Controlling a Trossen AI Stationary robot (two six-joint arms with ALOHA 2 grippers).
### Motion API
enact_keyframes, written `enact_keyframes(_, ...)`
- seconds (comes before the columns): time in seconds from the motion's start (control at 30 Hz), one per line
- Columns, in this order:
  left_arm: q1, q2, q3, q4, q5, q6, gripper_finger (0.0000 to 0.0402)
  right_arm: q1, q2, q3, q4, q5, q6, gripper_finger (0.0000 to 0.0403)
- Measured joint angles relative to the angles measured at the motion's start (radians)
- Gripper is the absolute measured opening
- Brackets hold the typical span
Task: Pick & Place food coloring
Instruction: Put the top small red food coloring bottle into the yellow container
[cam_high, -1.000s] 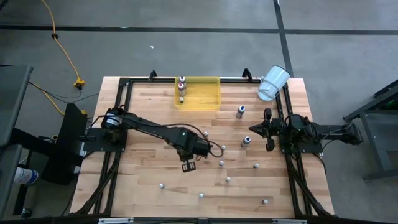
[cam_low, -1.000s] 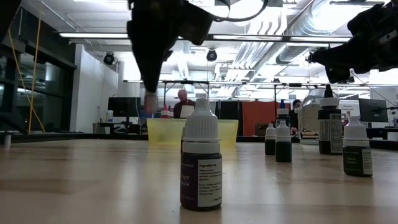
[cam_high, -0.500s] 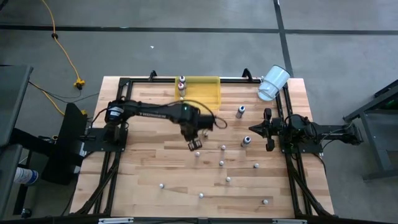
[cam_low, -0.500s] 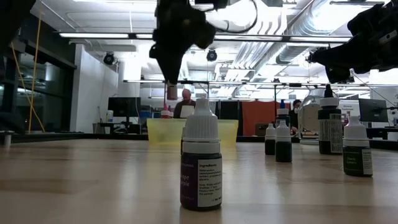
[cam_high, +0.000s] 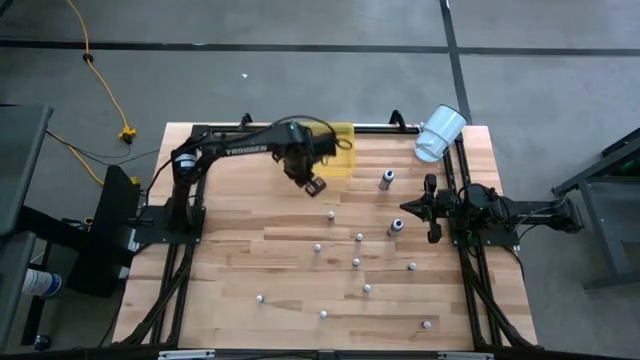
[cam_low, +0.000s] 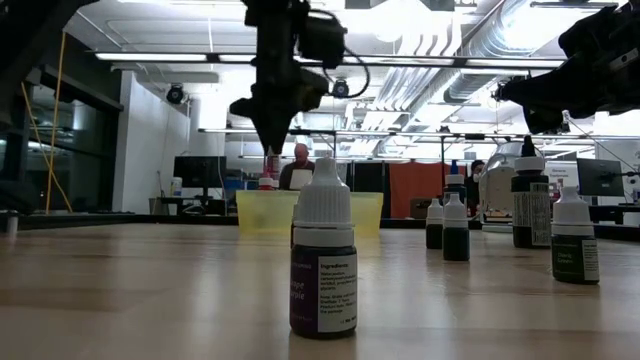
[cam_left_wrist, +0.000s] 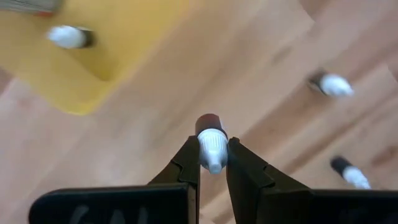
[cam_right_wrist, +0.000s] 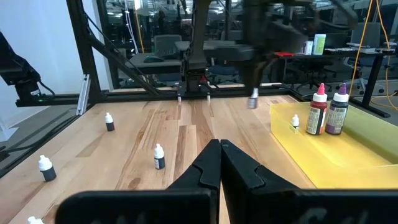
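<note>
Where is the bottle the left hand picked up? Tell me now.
The bottle is pinched by its white cap in the left hand, raised above the table at the near edge of the yellow tray, toward the table's far side.

The left arm reaches from its base at the worktop's left edge across toward the far middle, its forearm stretched out nearly level and the wrist bent downward. The left gripper (cam_high: 315, 186) hangs above the worktop, its two fingers (cam_left_wrist: 186, 163) pressed against the pale cap of a small food coloring bottle (cam_left_wrist: 211, 144). The right arm waits folded at the right edge, its right gripper (cam_high: 431, 209) closed with the fingers meeting, holding nothing.
</note>
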Motion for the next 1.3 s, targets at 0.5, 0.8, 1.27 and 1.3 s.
enact_keyframes(0.5,0.153,-0.002,-0.037,0.076,-0.097,-0.125,0.0037,0.000,0.000,0.000,0.000,0.000,0.000,0.0000)
enact_keyframes(0.8,0.174,-0.002,-0.146,0.182,-0.102,-0.190,0.0037,0.000,0.000,0.000,0.000,0.000,0.000,0.0000)
enact_keyframes(1.27,0.175,-0.002,-0.269,0.305,-0.107,-0.236,0.0037,0.000,0.000,0.000,0.000,0.000,0.000,0.0000)
enact_keyframes(1.3,0.176,-0.002,-0.276,0.313,-0.109,-0.236,0.0037,0.000,0.000,0.000,0.000,0.000,0.000,0.0000)
